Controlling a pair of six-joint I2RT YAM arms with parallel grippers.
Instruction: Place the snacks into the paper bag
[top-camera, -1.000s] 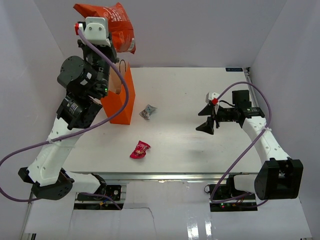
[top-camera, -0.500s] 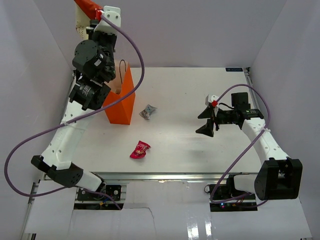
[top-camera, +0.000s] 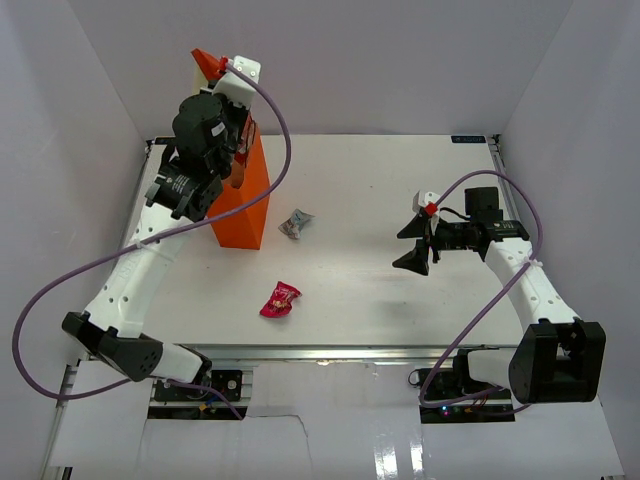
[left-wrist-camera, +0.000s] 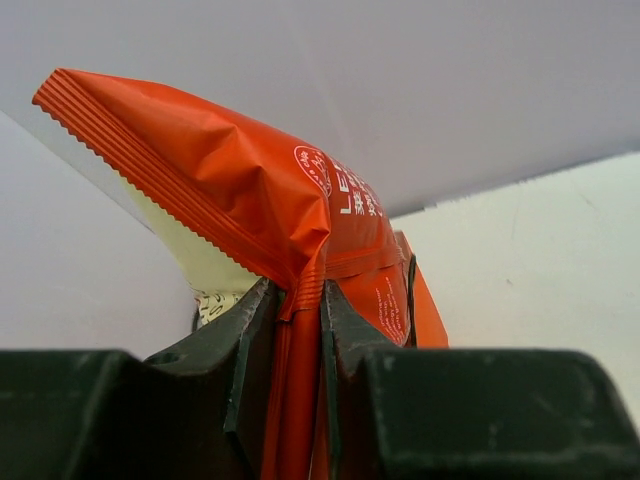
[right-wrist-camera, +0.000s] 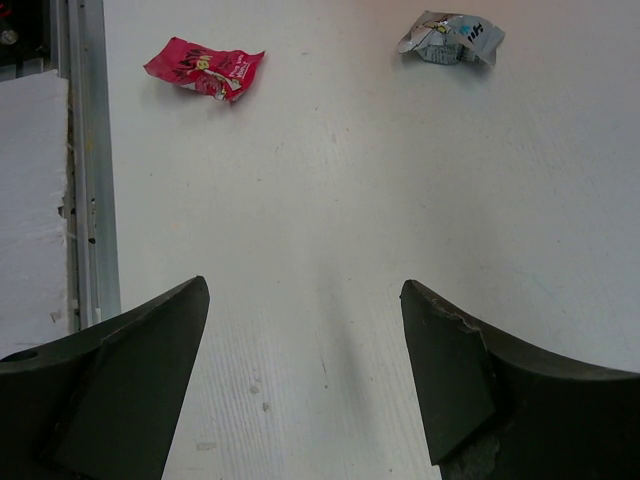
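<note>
Clamping chip bag (left-wrist-camera: 250, 190) | left claw (left-wrist-camera: 297, 300) high — over paper bag (top-camera: 246, 208)

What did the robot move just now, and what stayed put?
The left gripper, shut on the chip bag, carried it up, then down toward the paper bag's top. Nothing was let go. The right gripper hangs open in the same spot, and the silver candy and pink candy have not moved.

You see the red-orange chip bag (left-wrist-camera: 250, 190) held upright over the standing orange paper bag (top-camera: 245, 205); 2 candies lie outside: silver candy (top-camera: 296, 224) just beside it, pink candy (top-camera: 280, 299) farther off.
</note>
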